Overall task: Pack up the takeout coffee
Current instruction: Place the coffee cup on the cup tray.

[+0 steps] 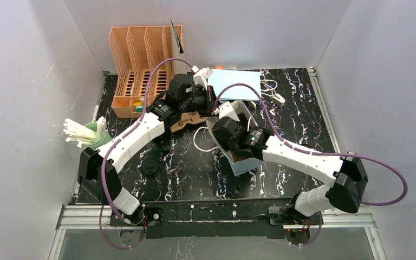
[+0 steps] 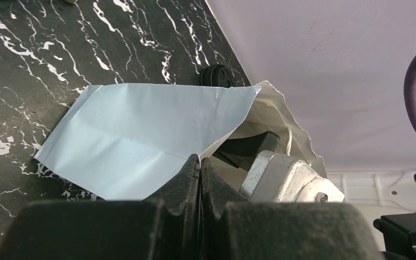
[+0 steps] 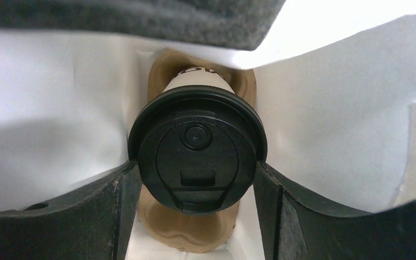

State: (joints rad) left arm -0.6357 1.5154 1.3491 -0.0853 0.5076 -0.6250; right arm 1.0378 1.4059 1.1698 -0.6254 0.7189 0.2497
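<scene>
A takeout coffee cup (image 3: 197, 153) with a round black lid stands in the far socket of a brown pulp carrier (image 3: 181, 230) at the bottom of the light-blue paper bag (image 1: 245, 164). My right gripper (image 3: 196, 165) reaches down into the bag, and its fingers (image 3: 124, 200) press the lid's two sides. My left gripper (image 2: 200, 160) is shut on the bag's rim (image 2: 225, 142) and holds the mouth open. In the top view the left gripper (image 1: 212, 105) is at the bag's back edge. A second dark round cup (image 1: 150, 166) stands on the table by the left arm.
An orange rack (image 1: 141, 65) stands at the back left. A green cup of white utensils (image 1: 89, 134) is at the left edge. A brown pulp piece (image 1: 190, 120) lies under the left arm. A flat light-blue sheet (image 1: 237, 84) and a white plug (image 1: 278, 98) lie at the back.
</scene>
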